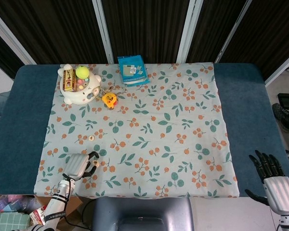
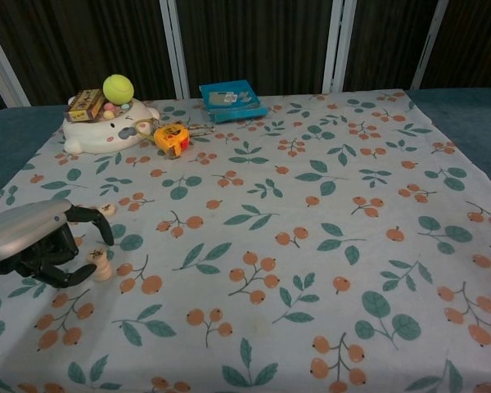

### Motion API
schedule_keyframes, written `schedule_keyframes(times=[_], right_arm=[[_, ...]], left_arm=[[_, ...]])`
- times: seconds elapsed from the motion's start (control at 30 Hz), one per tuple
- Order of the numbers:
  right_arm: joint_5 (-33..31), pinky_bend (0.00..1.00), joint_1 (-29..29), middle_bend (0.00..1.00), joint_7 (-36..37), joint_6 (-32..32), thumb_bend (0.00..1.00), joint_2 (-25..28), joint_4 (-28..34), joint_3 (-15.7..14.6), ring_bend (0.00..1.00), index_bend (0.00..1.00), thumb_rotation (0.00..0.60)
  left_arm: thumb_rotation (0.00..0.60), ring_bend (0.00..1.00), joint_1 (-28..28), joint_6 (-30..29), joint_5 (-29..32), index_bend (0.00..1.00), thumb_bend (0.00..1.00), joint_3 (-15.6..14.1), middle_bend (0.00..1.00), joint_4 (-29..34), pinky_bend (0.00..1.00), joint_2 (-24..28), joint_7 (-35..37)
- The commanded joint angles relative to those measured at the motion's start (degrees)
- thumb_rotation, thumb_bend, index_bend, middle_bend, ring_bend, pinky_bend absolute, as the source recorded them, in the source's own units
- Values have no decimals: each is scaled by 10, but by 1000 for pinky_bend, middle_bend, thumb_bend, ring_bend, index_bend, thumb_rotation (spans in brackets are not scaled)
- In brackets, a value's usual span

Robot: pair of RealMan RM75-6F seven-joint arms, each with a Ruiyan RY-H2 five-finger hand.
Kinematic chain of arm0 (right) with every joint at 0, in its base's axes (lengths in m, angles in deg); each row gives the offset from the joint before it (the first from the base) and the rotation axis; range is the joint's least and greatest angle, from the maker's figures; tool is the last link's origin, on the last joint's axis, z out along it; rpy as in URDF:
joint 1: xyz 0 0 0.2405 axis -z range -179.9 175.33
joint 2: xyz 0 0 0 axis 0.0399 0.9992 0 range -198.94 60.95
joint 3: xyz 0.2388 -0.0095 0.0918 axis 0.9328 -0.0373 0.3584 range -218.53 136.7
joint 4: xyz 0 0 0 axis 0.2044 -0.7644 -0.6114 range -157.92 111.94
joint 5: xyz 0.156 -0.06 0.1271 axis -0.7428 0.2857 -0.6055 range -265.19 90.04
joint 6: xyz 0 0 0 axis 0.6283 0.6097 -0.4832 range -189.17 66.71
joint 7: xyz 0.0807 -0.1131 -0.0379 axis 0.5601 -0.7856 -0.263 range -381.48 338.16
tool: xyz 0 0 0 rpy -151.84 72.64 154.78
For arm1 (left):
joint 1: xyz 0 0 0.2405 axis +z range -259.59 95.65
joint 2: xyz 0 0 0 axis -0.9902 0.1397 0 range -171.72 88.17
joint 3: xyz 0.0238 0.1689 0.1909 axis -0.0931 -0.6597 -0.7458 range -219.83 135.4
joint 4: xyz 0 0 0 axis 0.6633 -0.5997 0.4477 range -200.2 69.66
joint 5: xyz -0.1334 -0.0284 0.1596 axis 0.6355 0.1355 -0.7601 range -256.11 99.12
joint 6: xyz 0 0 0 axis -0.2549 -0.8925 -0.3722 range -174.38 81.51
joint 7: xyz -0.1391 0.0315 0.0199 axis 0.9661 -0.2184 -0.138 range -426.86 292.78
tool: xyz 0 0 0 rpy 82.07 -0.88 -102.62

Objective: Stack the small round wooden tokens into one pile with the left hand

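Near the front left corner of the blue felt-covered table (image 1: pixel 19 120), on the white cloth printed with orange berries and green leaves (image 1: pixel 149 130), stands a short pile of small round wooden tokens (image 2: pixel 101 266), with the silver left hand (image 2: pixel 34 244) just beside it on the left. Its dark fingers (image 2: pixel 88 214) curl around the pile, but whether they touch it cannot be told. One more loose wooden token (image 2: pixel 107 209) lies a little further from the front edge. The silver right hand (image 1: pixel 274 180) hangs off the front right corner, its black fingers spread and holding nothing. Along the far edge sit a white animal-shaped bowl (image 2: pixel 106 129) carrying a yellow-green tennis ball (image 2: pixel 118 88), an orange tape measure (image 2: pixel 170 137) and a blue flat box (image 2: pixel 231 99). The cloth's middle and right side lie open.
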Motion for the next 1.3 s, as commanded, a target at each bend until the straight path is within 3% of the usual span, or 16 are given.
schedule_keyframes(times=[0.03, 0.2, 0.4, 0.5, 0.67, 0.97, 1.3], right_arm=[[0, 27, 0, 0, 0, 0, 205, 0, 0, 0, 0, 0, 600], [-1, 28, 1, 0, 3, 2, 205, 1, 0, 1, 0, 0, 600], [-4, 28, 2, 0, 5, 5, 205, 2, -1, 2, 0, 0, 600], [-3, 28, 2, 0, 0, 3, 205, 1, -1, 1, 0, 0, 600], [-6, 28, 0, 0, -6, -3, 205, -1, 1, 2, 0, 0, 600], [-13, 29, -2, 0, -8, -9, 205, -1, 4, 5, 0, 0, 600], [-15, 29, -1, 0, 1, -6, 205, 2, 2, 6, 0, 0, 600]], left_arm=[[600, 1000, 0, -1, -4, 370, 400, 0, 1000, 3, 1000, 3, 4], [600, 1000, -1, -6, -10, 368, 400, 16, 1000, 35, 1000, 26, 31], [600, 1000, -20, 7, 35, 368, 400, 78, 1000, 55, 1000, 65, 71], [600, 1000, -41, 37, 84, 369, 400, 97, 1000, 9, 1000, 50, 64], [600, 1000, -69, 69, 140, 370, 400, 101, 1000, -70, 1000, 3, 38], [600, 1000, -92, 58, 143, 285, 400, 103, 1000, -183, 1000, -74, 36], [600, 1000, -108, 75, 147, 396, 400, 111, 1000, -261, 1000, -120, 47]])
